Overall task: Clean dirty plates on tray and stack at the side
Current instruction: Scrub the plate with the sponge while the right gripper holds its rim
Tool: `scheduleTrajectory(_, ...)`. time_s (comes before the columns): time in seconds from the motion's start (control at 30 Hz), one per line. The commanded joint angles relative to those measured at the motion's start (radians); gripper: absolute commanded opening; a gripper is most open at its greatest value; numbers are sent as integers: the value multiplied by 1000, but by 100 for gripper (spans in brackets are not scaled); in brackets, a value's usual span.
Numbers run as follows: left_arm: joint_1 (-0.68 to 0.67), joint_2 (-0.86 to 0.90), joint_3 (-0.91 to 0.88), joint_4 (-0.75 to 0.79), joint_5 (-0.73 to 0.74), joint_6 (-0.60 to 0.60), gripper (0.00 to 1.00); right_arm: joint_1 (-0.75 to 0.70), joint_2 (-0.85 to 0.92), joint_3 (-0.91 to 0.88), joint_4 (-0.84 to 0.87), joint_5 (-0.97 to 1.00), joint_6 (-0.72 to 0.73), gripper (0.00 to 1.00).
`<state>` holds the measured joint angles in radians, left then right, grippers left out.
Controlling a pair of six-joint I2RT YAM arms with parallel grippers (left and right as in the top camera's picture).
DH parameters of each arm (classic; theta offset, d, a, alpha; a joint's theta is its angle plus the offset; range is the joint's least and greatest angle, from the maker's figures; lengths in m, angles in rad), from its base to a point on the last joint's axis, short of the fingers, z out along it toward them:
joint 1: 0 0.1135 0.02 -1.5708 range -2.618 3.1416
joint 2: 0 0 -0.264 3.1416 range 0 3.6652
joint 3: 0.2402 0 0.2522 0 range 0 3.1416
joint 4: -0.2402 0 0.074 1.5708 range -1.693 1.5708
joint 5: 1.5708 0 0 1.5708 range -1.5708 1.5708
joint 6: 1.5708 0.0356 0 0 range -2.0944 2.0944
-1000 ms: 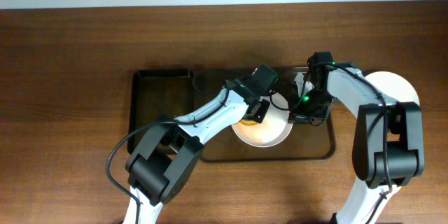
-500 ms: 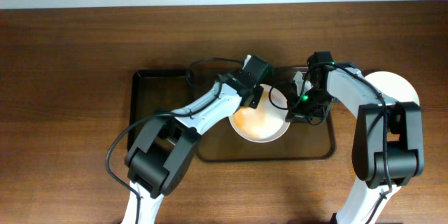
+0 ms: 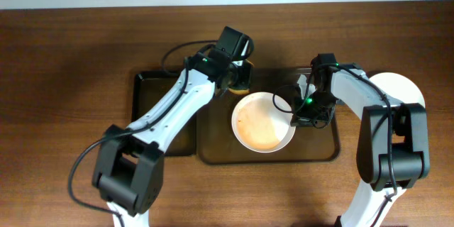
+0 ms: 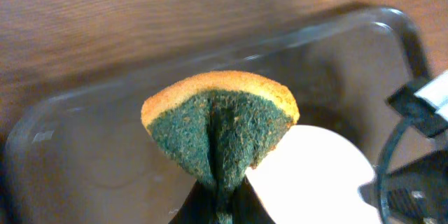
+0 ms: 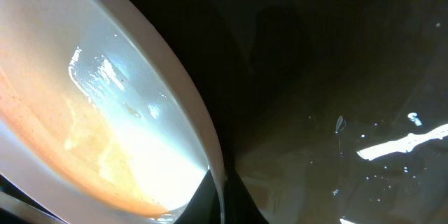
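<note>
A white plate (image 3: 264, 122) with a faint orange smear lies on the brown tray (image 3: 316, 150). My right gripper (image 3: 299, 109) is shut on its right rim; in the right wrist view the jaws (image 5: 222, 203) pinch the rim of the smeared plate (image 5: 91, 112). My left gripper (image 3: 239, 78) is shut on a folded green and orange sponge (image 4: 220, 122), held above the tray's far edge (image 4: 91, 147), up-left of the plate (image 4: 311, 178) and clear of it. A second white plate (image 3: 401, 85) sits on the table right of the tray, partly hidden by my right arm.
A smaller black tray (image 3: 159, 117) lies against the brown tray's left side, with my left arm passing over it. Cables hang near both wrists. Bare wooden table (image 3: 64, 78) surrounds the trays.
My left gripper has lifted the sponge off the plate and moved it up and left to the tray's far edge. The plate now shows uncovered. My right gripper has stayed on the rim.
</note>
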<state>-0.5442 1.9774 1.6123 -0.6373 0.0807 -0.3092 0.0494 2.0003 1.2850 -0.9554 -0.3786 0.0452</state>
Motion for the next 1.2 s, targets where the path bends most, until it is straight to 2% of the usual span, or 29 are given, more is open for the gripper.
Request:
scheduleTrajectory(0.0, -32, 119, 2, 74, 131, -42, 0, 3, 3, -7, 3, 23, -8, 4)
scheduleTrajectory(0.1, -63, 154, 2, 140, 154, -42, 0, 3, 3, -7, 3, 23, -8, 4)
scheduleTrajectory(0.23, -112, 155, -8, 225, 47, -42, 0, 3, 3, -7, 3, 23, -8, 4)
scheduleTrajectory(0.33, -155, 177, -9, 237, -113, -42, 0, 3, 3, -7, 3, 23, -8, 5)
scheduleTrajectory(0.57, -142, 224, -9, 253, -198, -42, 0, 3, 3, -7, 3, 23, -8, 5)
scheduleTrajectory(0.77, -126, 225, -9, 195, -356, -42, 0, 3, 3, -7, 2, 23, -8, 4)
scheduleTrajectory(0.83, -114, 225, -9, 127, -393, -42, 0, 3, 3, -7, 2, 23, -8, 4)
scheduleTrajectory(1.0, -84, 202, -9, 16, -402, -42, 0, 3, 3, -7, 2, 23, -8, 5)
scheduleTrajectory(1.17, -74, 35, -9, -154, -394, -42, 0, 3, 3, -7, 2, 23, -8, 5)
